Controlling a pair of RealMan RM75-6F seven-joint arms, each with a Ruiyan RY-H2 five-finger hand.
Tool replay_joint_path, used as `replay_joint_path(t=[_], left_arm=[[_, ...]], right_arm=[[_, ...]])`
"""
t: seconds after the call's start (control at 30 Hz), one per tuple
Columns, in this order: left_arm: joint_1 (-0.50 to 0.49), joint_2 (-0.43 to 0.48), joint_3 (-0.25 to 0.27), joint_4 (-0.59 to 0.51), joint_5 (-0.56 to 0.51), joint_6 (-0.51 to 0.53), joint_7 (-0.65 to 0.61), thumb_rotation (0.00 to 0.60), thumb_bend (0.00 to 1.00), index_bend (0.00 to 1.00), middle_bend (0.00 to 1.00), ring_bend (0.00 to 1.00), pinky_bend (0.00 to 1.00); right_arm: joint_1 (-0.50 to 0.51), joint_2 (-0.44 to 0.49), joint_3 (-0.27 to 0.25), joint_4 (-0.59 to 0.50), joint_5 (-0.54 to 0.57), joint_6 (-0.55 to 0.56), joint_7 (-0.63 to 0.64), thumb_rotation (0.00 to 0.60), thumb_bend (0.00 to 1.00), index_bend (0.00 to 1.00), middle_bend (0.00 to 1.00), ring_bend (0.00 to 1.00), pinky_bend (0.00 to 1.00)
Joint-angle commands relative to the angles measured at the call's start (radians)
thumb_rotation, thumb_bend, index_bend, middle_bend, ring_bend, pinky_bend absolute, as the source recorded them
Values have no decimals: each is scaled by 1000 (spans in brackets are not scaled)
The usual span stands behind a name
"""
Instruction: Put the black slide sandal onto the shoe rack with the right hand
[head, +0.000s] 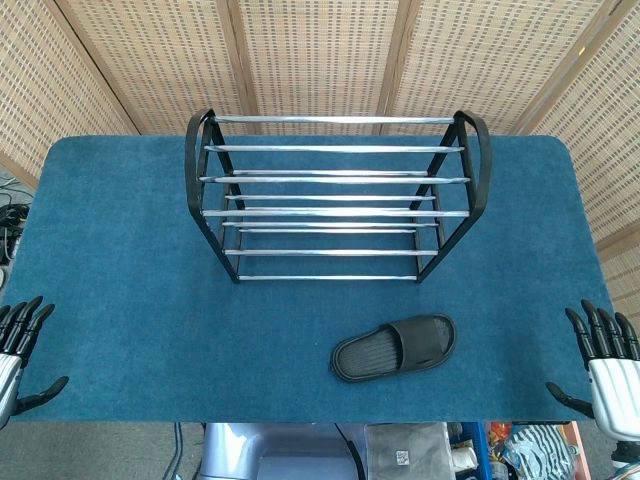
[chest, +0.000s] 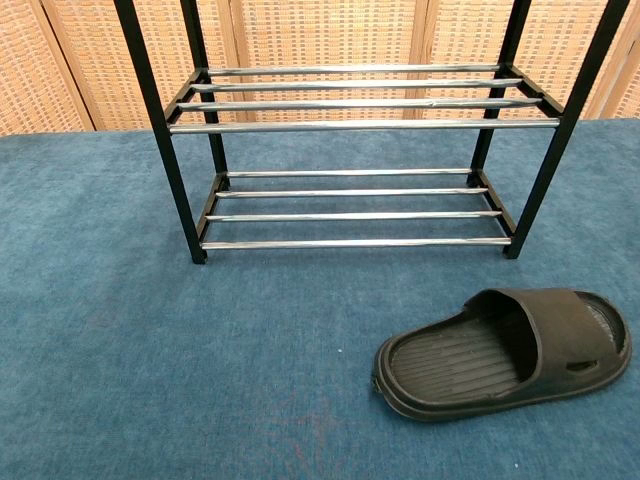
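Table (head: 120, 300): right robot hand (head: 608, 365) spread.

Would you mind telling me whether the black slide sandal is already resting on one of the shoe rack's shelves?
No, the black slide sandal lies on the blue table in front of the shoe rack, whose shelves hold nothing.
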Motion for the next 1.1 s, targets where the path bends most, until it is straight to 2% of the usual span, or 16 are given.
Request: replay_joint_path(t=[0.03, 0.27, 0.53, 0.67, 0.9, 0.97, 1.1], left_arm=[[-1, 0, -1, 1, -3, -2, -1, 600, 193, 0, 0, 0, 0], [-3, 1, -6, -2, -13, -9, -4, 600, 192, 0, 0, 0, 0], [-13, -2, -15, -13, -31, -31, 15, 600, 193, 0, 0, 0, 0], [-21, -3, -22, -18, -52, -50, 23, 600, 192, 0, 0, 0, 0], [-30, -4, -29, -19, -76, -74, 26, 600, 192, 0, 0, 0, 0], [-33, -4, -31, -19, -85, -83, 26, 600, 193, 0, 0, 0, 0], [-36, -1, -33, -20, -92, -90, 21, 600, 192, 0, 0, 0, 0]], right_arm=[[2, -2, -3, 2, -6, -4, -1, 600, 0, 0, 0, 0, 0], [43, -8, -22, 22, -70, -55, 40, 600, 0, 0, 0, 0, 0], [247, -23, -56, 32, -247, -303, 125, 600, 0, 0, 0, 0, 0], [335, -50, -42, -6, -278, -405, 100, 600, 0, 0, 0, 0, 0], [437, -111, 3, -80, -180, -597, 3, 600, 0, 0, 0, 0, 0], [477, -146, 29, -103, -107, -683, -53, 600, 0, 0, 0, 0, 0], [512, -205, 61, -112, 13, -761, -187, 600, 0, 0, 0, 0, 0]])
